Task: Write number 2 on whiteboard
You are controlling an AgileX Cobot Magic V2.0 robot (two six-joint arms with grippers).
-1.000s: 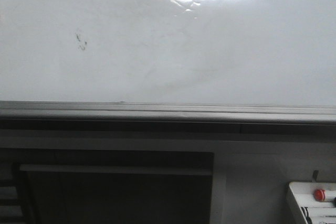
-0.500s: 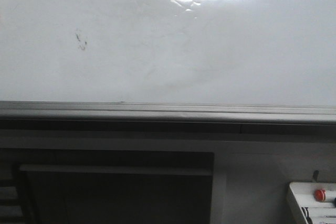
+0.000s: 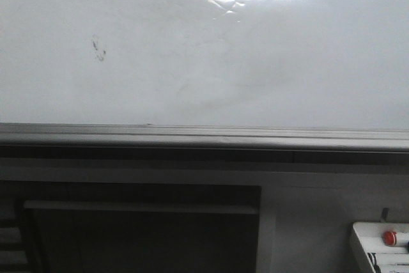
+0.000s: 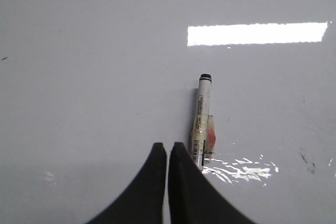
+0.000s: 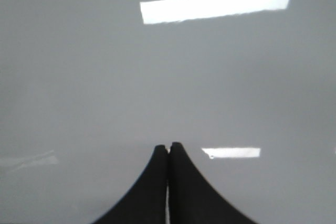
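The whiteboard [image 3: 204,62] fills the upper half of the front view, glossy white with a bright glare patch. No number 2 shows on it in any view. Neither gripper appears in the front view. In the left wrist view my left gripper [image 4: 167,145] is shut with nothing between its fingers, over a glossy white surface. A white marker [image 4: 202,119] with a black end and a red-marked tape wrap lies on that surface, just beside one fingertip [image 4: 177,150] and outside the jaws. My right gripper [image 5: 168,145] is shut and empty above plain glossy white.
A small dark smudge [image 3: 98,49] marks the board at upper left. A grey metal rail [image 3: 204,135] runs along the board's near edge. Below it is a dark frame [image 3: 140,234]. A small white tray of markers, one with a red end [image 3: 389,238], sits at the lower right.
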